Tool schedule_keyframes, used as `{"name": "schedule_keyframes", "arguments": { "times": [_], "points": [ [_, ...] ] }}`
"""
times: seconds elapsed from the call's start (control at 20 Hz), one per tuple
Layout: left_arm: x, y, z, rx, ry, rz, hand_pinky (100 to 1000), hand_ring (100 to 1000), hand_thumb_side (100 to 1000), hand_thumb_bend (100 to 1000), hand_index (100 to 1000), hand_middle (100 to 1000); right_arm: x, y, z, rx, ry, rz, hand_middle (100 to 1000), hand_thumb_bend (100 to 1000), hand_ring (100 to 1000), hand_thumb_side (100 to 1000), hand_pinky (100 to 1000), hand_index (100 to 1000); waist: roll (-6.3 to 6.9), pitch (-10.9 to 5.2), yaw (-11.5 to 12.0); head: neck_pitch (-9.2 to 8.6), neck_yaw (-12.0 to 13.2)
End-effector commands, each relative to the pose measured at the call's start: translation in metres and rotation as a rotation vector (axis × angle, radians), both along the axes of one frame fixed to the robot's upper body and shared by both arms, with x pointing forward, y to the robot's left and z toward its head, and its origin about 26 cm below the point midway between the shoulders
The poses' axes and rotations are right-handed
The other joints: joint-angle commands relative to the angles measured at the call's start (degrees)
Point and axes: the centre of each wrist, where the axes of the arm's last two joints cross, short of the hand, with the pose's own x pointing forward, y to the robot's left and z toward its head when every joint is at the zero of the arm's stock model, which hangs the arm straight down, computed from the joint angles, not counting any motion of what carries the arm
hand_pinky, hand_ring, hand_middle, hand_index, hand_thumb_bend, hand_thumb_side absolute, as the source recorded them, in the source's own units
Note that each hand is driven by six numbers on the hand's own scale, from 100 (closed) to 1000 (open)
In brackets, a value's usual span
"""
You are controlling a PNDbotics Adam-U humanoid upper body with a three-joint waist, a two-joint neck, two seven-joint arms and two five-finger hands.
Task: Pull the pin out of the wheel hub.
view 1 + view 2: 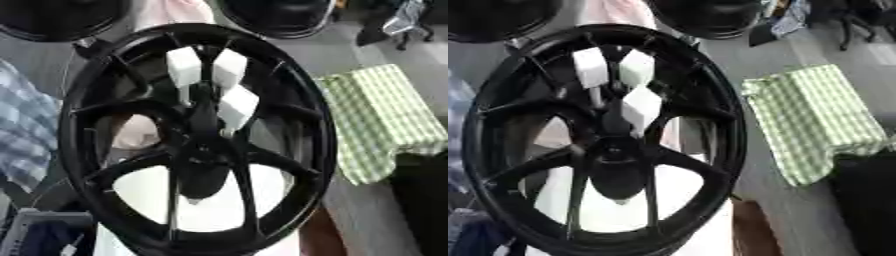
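Observation:
A black multi-spoke wheel (289, 100) fills both views, lying nearly flat, seen from above. My left hand (203, 170) is in neither view. White blocks stand on pegs in the wheel (184, 67): two side by side near the top, a third lower right by the hub. No hand is over the hub. My right hand is in neither view.
A green-and-white checked cloth (385, 120) lies to the right of the wheel. More dark wheels (280, 17) stand behind at the top. A grey box (35, 227) sits at the lower left, and a white surface (210, 210) shows through the spokes.

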Motion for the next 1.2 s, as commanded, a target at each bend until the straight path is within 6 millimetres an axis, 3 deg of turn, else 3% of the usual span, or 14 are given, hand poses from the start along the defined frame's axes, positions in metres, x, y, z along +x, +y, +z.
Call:
{"name": "schedule_keyframes", "arguments": {
  "times": [0.05,0.8,1.2],
  "points": [
    [0.000,0.002,0.012,0.018,-0.037,-0.002,684,654,904,131,749,490,-0.010,-0.007,0.017,-0.242,-0.123,0.143,743,614,779,189,796,815,0.19,-0.73,0.03,0.14,-0.48],
    [0.001,-0.006,0.012,0.018,-0.034,-0.031,685,655,908,134,748,490,0.004,0.012,0.005,-0.295,-0.135,0.163,728,612,770,182,797,803,0.18,-0.60,0.41,-0.10,-1.69],
    [0.001,-0.008,0.009,0.019,-0.024,-0.036,686,655,906,132,748,490,0.027,0.045,-0.007,-0.340,-0.180,0.217,741,593,779,167,803,804,0.39,-1.09,0.17,-0.69,-2.45]
  ]
}}
